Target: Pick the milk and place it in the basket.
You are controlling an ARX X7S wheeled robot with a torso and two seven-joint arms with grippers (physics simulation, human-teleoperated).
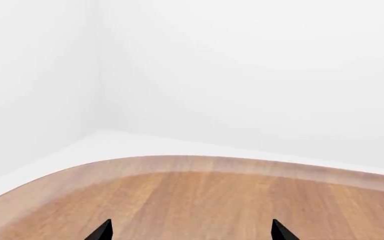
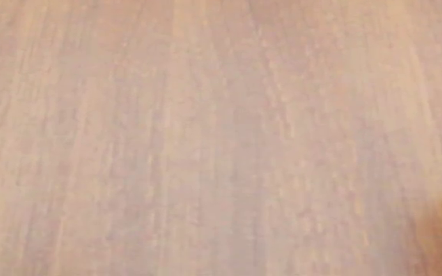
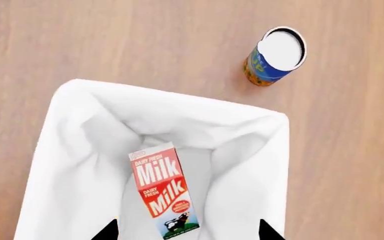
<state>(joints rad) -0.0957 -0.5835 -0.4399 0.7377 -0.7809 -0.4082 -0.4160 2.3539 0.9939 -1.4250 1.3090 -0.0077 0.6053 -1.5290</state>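
Red-topped milk carton [image 3: 162, 195] lying flat inside white-lined basket [image 3: 65, 150]

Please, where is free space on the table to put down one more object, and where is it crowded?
Bare wood lies beyond the basket rim, beside the blue-and-orange can, and along the basket's right side. The left gripper faces empty tabletop up to the rounded table edge. Inside the basket, the milk takes the middle.
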